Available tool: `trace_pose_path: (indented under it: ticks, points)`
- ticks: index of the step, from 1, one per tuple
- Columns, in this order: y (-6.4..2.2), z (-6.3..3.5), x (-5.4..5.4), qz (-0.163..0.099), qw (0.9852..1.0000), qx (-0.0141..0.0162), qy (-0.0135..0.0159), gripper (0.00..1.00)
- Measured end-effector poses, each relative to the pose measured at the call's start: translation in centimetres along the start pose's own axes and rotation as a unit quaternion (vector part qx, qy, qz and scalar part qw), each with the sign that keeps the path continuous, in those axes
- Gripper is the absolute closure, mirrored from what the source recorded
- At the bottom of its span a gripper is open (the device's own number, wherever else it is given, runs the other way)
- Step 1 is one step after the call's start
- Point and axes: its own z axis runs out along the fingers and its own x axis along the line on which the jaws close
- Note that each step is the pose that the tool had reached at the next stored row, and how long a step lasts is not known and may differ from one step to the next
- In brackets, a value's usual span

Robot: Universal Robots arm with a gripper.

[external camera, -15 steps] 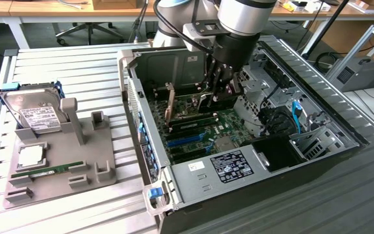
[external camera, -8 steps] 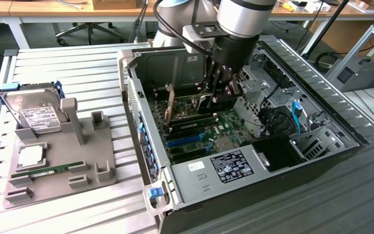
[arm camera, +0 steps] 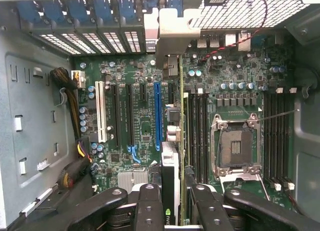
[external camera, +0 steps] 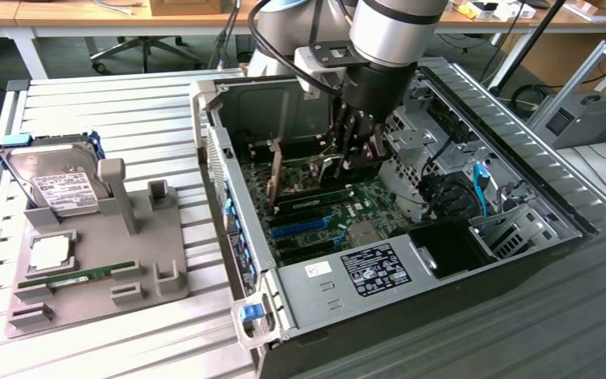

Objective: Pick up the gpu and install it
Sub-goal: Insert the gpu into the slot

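Grey plastic of the tray (external camera: 145, 254) is seen at the far left, with the drive (external camera: 56, 185) and the memory stick (external camera: 76, 275) lying on it. To the right, inside the open case (external camera: 305, 308), the gpu (arm camera: 169, 166) is held edge-down over the motherboard (arm camera: 130, 136). It is just beside the long blue slot (arm camera: 158, 113), with its metal bracket (arm camera: 167, 41) close to the rear openings.

For this seating step the gpu should probably be kept upright and parallel to its slot. The bracket should be guided along the rear wall and the pressure given evenly, so that no contact is bent.

The gripper (arm camera: 175, 198) is partly closed, and its fingers (arm camera: 150, 206) are clamped on both faces of the gpu's near end.
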Motion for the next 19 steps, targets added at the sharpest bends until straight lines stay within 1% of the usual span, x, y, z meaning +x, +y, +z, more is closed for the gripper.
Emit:
trace_pose_path:
  ticks: [8, 16, 19]
  points:
    - [0.19, 0.93, 0.0, -0.001, 1.0000, 0.0016, -0.0002, 0.73]
    - [0.32, 1.44, 0.0, -0.001, 1.0000, 0.0020, -0.0002, 0.73]
    - [0.33, 1.49, 0.1, -0.002, 1.0000, 0.0019, 0.0000, 0.73]
